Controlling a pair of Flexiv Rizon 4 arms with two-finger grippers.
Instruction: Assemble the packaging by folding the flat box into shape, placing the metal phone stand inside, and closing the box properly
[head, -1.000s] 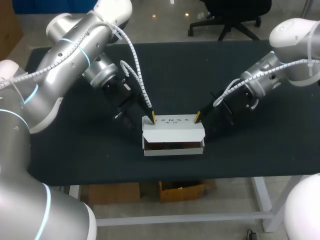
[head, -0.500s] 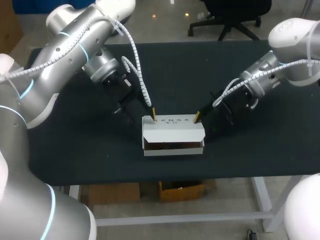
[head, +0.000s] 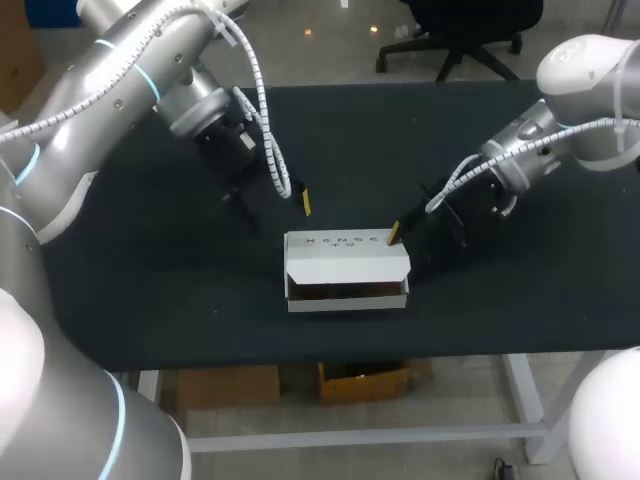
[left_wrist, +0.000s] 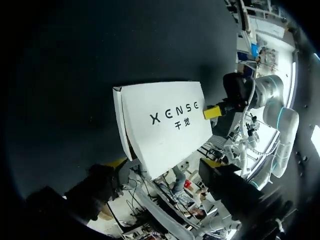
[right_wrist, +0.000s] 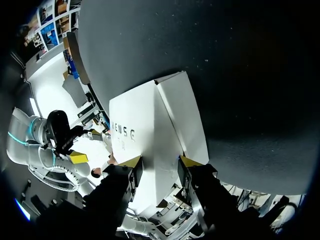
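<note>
From above, the box stood near the middle of the worktop. It was a low white cardboard oblong with its lid panel down and a brownish gap running along the front under the lid's edge. Only that view showed the gap, and what lay inside could not be made out. The left wrist view showed instead the lid's smooth, matte face with dark print and sharp corners. The right wrist view gave the crisp fold where the lid met the end panel.

The left tool hung beyond the box's left end, apart from it, its yellow-tipped fingers spread wide and holding nothing. The right tool sat at the box's right rear corner, against the cardboard. Whether it pinched the box or only pressed on it could not be told. The worktop was flat, black and dull, with a few pale specks visible in the right wrist view.
</note>
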